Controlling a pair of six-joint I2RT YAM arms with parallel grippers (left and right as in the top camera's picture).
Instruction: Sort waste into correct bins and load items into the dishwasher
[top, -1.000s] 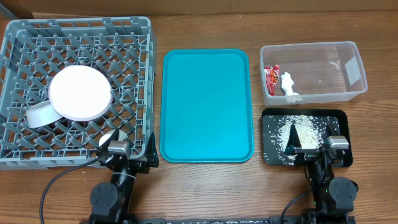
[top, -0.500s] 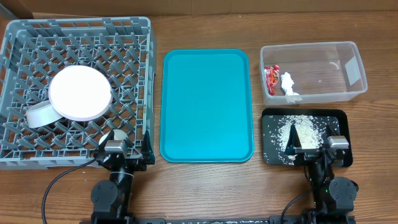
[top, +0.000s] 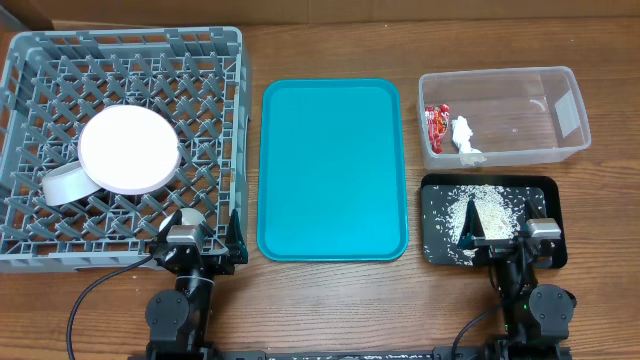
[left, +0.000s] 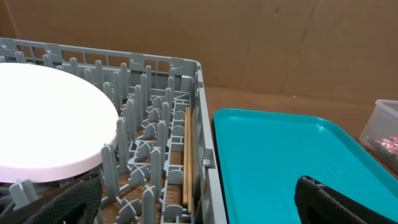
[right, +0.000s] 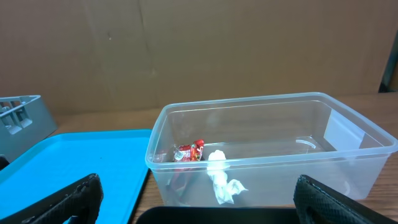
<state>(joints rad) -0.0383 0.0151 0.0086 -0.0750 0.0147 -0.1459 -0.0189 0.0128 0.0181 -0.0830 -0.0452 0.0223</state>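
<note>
The grey dish rack (top: 125, 38) sits at the left of the worktop. A round white plate (top: 128, 149) lies nearly flat on its pegs, left of centre. A small white cup (top: 66, 184) is tipped on its side, tucked against the plate's near-left edge. Thin wooden chopsticks (left: 185, 155) lie low among the pegs, along the inside of the rack's right wall (one or two, cannot tell). At far right stands the clear tub (top: 500, 72), holding the red wrapper (top: 436, 123) and the crumpled white tissue (top: 465, 136) side by side at its left end. Just nearer, the black tray (top: 548, 190) carries scattered white rice (top: 480, 210), heaped left of centre.
</note>
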